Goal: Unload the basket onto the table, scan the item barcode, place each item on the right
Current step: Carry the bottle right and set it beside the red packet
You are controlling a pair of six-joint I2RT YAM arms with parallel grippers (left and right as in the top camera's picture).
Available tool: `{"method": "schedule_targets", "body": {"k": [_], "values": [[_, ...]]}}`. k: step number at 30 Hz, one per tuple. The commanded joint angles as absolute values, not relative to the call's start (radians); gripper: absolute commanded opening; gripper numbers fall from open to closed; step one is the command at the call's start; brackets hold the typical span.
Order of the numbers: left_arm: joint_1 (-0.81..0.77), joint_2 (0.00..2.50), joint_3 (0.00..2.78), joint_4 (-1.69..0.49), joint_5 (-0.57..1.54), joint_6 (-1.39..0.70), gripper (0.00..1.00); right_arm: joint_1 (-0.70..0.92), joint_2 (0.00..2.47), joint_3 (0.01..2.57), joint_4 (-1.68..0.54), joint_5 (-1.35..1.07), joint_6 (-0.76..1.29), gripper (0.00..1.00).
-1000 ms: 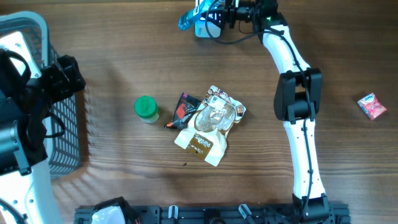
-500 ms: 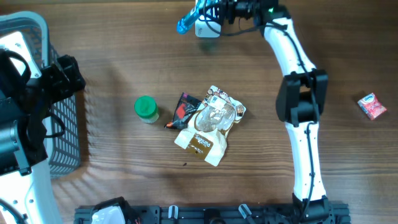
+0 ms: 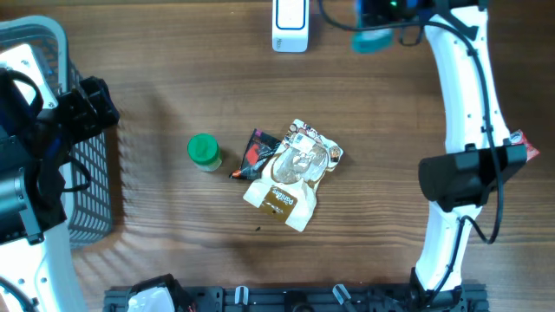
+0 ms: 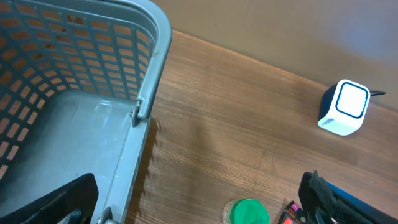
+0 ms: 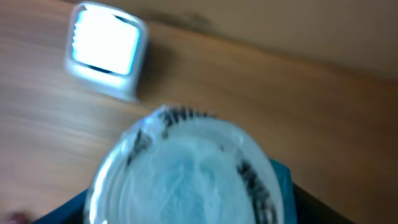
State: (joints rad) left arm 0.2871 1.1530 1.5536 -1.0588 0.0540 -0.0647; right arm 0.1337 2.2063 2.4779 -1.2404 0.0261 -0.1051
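Carried rightward within the last second, the tub [image 3: 373, 41] no longer hangs over the scanner [image 3: 290, 22], which it covered half a second ago; the scanner now lies off to the left of the right pincer [image 3: 378, 26], apart from it and fully exposed. The right pincer grips the tub across its wide body, jaws well spread. In the wrist view the clear lid fills the lower frame, blurred, with the scanner's lit face up and to the left. No barcode can be made out on the tub. Judged from this, the pass over the reader is probably finished and the tub is being taken away, though whether a read registered cannot be told. Nearer the robot than this pincer, and well to its left, lie a heap of pouches [image 3: 290, 173] and a jar [image 3: 203, 152], both untouched. The left pincer [image 4: 199, 208] stands fully open and empty, far to the left, at the basket [image 4: 158, 56] rim.
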Motion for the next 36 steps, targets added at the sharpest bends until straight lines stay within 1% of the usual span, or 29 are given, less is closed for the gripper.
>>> {"method": "schedule_targets", "body": {"k": [1, 4, 9, 11, 13, 15, 21, 25, 26, 27, 28, 30, 31, 32, 33, 36], "values": [[0.283, 1.154, 1.555, -1.057, 0.056, -0.056, 1.00, 0.052, 2.176, 2.493, -1.345, 0.293, 0.013, 0.56], [0.283, 1.154, 1.555, -1.057, 0.056, -0.056, 1.00, -0.024, 2.178, 2.492, -1.341, 0.290, 0.038, 0.56], [0.283, 1.154, 1.555, -1.057, 0.056, -0.056, 1.00, -0.215, 2.191, 2.473, -1.310, 0.290, 0.078, 0.54], [0.283, 1.154, 1.555, -1.057, 0.056, -0.056, 1.00, -0.299, 2.192, 2.420, -1.281, 0.287, 0.120, 0.53], [0.283, 1.154, 1.555, -1.057, 0.056, -0.056, 1.00, -0.347, 2.192, 2.363, -1.251, 0.287, 0.151, 0.49], [0.283, 1.154, 1.555, -1.057, 0.056, -0.056, 1.00, -0.389, 2.192, 2.280, -1.187, 0.287, 0.161, 0.48], [0.283, 1.154, 1.555, -1.057, 0.056, -0.056, 1.00, -0.426, 2.192, 2.029, -1.001, 0.287, 0.192, 0.48], [0.283, 1.154, 1.555, -1.057, 0.056, -0.056, 1.00, -0.426, 2.192, 1.930, -0.958, 0.282, 0.240, 0.49], [0.283, 1.154, 1.555, -1.057, 0.056, -0.056, 1.00, -0.426, 2.192, 1.919, -0.950, 0.280, 0.241, 0.52], [0.283, 1.154, 1.555, -1.057, 0.056, -0.056, 1.00, -0.426, 2.192, 1.917, -0.951, 0.280, 0.242, 0.59], [0.283, 1.154, 1.555, -1.057, 0.056, -0.056, 1.00, -0.426, 2.191, 1.917, -0.950, 0.280, 0.241, 0.69], [0.283, 1.154, 1.555, -1.057, 0.056, -0.056, 1.00, -0.426, 2.181, 1.917, -0.948, 0.280, 0.239, 0.75], [0.283, 1.154, 1.555, -1.057, 0.056, -0.056, 1.00, -0.426, 2.174, 1.917, -0.950, 0.280, 0.239, 0.83], [0.283, 1.154, 1.555, -1.057, 0.056, -0.056, 1.00, -0.426, 2.167, 1.917, -0.957, 0.280, 0.239, 0.83], [0.284, 1.154, 1.555, -1.057, 0.056, -0.056, 1.00, -0.426, 2.154, 1.917, -0.977, 0.292, 0.246, 0.82], [0.283, 1.154, 1.555, -1.057, 0.056, -0.056, 1.00, -0.431, 2.143, 1.917, -1.064, 0.343, 0.315, 0.82]]}}
